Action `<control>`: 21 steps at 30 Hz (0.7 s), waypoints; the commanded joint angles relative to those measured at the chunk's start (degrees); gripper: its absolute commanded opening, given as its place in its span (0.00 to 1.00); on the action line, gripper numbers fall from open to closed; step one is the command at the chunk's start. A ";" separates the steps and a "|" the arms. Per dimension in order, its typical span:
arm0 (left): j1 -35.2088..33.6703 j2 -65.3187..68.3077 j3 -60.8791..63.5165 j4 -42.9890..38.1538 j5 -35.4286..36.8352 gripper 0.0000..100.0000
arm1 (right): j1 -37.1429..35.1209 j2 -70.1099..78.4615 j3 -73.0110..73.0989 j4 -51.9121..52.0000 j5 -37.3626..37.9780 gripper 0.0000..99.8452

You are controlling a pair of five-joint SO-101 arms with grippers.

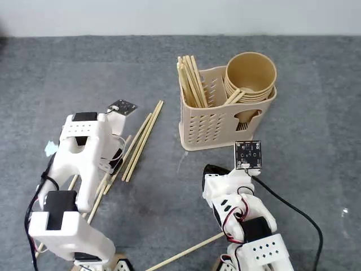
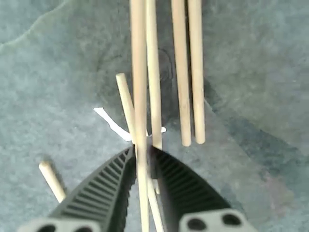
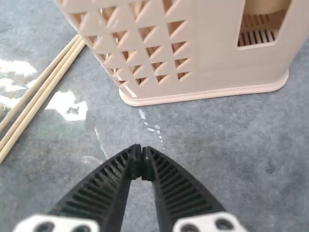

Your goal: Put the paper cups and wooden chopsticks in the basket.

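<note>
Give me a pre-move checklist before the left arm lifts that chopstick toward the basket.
1. Left gripper shut on a chopstick: ok.
2. Just one stick gripped: cannot tell; a second stick lies tight beside it.
3. Right gripper shut, empty, short of the basket: ok.
4. Paper cups stacked inside the basket: ok.
5. Table cleared of chopsticks: not ok; loose chopsticks lie beside the left arm.

Beige basket [image 1: 217, 135], triangle cut-outs; tan paper cups [image 1: 251, 70]; pale wooden chopsticks [image 1: 142, 141]; grey table [image 1: 316, 169]; black ribbed fingers [image 2: 111, 186].
</note>
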 commanded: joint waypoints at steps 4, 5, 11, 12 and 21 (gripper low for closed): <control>0.00 -2.99 1.80 -3.43 -0.09 0.09 | 0.31 -0.84 -0.26 -0.31 -0.26 0.01; 0.00 -2.99 2.59 -4.66 -0.09 0.09 | 0.31 -0.84 -0.26 -0.31 -0.26 0.01; 0.00 -2.99 5.14 -7.74 -0.09 0.09 | 0.31 -0.84 -0.26 -0.31 -0.26 0.01; 0.00 -2.99 5.14 -7.74 -0.09 0.09 | 0.31 -0.84 -0.26 -0.31 -0.26 0.01; 0.53 -2.99 7.16 -7.74 -0.35 0.02 | 0.31 -0.84 -0.26 -0.31 -0.26 0.01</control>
